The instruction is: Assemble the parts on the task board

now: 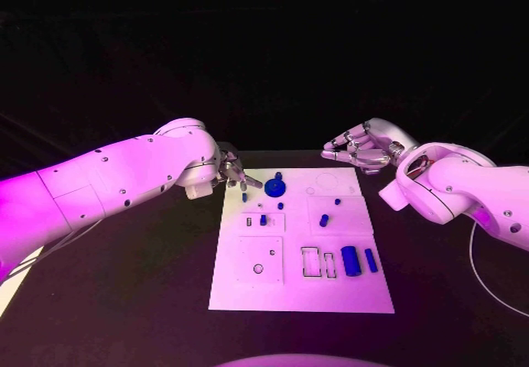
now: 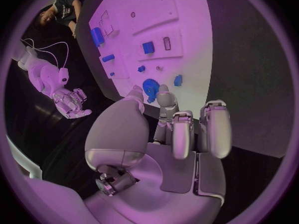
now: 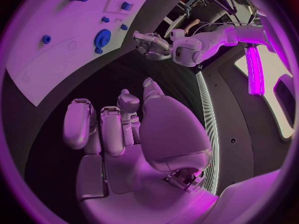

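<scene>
The white task board [image 1: 300,252] lies flat in the middle of the black surface [image 1: 121,290], and everything else can be placed from it. Near the board's far edge sits a round blue gear [image 1: 274,188], with small blue pegs [image 1: 324,220] scattered just nearer than it; toward the board's near right corner a larger blue cylinder [image 1: 351,261] lies beside a slimmer blue bar [image 1: 371,260], next to two narrow rectangular slots. The left hand [image 1: 228,173] hovers at the board's far left corner, close to the gear, its fingers [image 2: 172,129] curled narrowly downward with nothing between them in the left wrist view. The right hand [image 1: 361,148] is raised beyond the board's far right corner, off the board, its fingers [image 3: 102,127] loosely bent and holding nothing.
</scene>
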